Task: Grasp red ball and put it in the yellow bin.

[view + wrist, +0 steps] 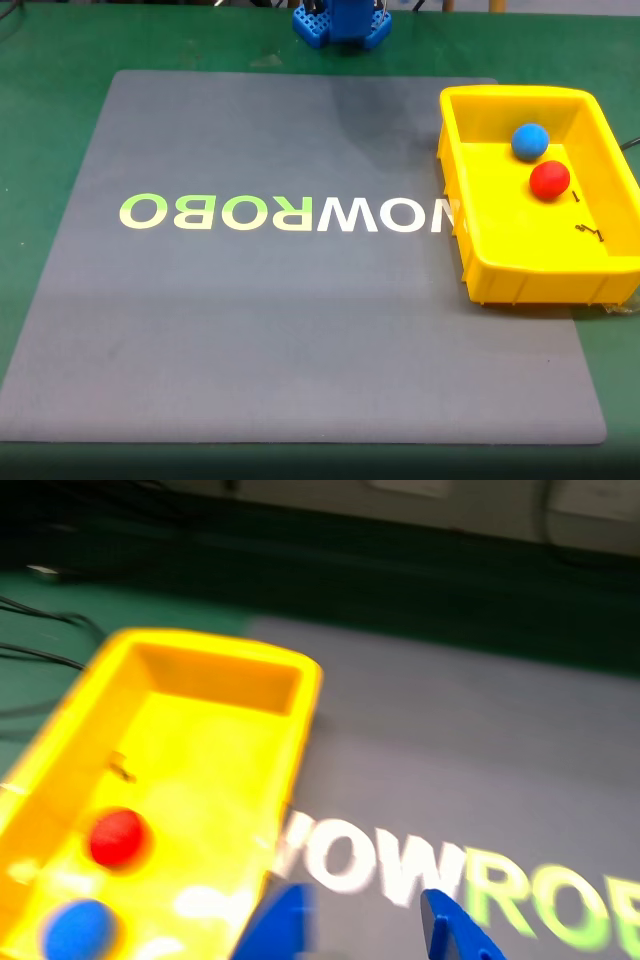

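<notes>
The red ball (549,180) lies inside the yellow bin (520,275) at the right side of the fixed view, just in front of a blue ball (530,141). In the wrist view the red ball (117,837) rests on the bin's floor, with the bin's wall (300,710) to its right and the blue ball (78,930) below it. My gripper (360,915) pokes in at the bottom edge of that blurred view. Its two blue fingertips (450,930) stand apart over the grey mat, to the right of the bin, with nothing between them.
A grey mat (300,330) with large lettering (290,213) covers the green table (50,90). The arm's blue base (343,22) stands at the far edge. Dark cables (40,660) lie left of the bin in the wrist view.
</notes>
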Controlling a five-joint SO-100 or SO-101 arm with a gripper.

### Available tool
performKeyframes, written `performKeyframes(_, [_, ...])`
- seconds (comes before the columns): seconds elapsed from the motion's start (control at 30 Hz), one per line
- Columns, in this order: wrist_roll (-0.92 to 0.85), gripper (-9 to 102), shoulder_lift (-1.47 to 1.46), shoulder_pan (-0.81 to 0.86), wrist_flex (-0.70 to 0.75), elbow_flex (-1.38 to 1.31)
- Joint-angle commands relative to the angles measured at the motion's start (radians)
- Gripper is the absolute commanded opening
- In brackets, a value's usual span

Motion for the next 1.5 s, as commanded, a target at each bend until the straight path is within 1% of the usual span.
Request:
performKeyframes(0.0, [-0.021,0,0.221,0.074,0.003,0.179])
performKeyframes(0.13, [-0.006,0,0.382,0.117,0.049,0.351])
performKeyframes(0.23, [0.015,0,0.449,0.135,0.071,0.454])
performKeyframes(0.67, [0.048,0,0.512,0.160,0.040,0.773])
performKeyframes(0.8, [0.049,0,0.518,0.179,0.077,0.793])
performKeyframes(1.0, [0.083,0,0.520,0.181,0.216,0.793])
performKeyframes(1.13, [0.087,0,0.537,0.169,0.371,0.795])
performKeyframes(1.27, [0.091,0,0.630,0.164,0.502,0.795])
performKeyframes(1.47, [0.100,0,0.630,0.156,0.517,0.795])
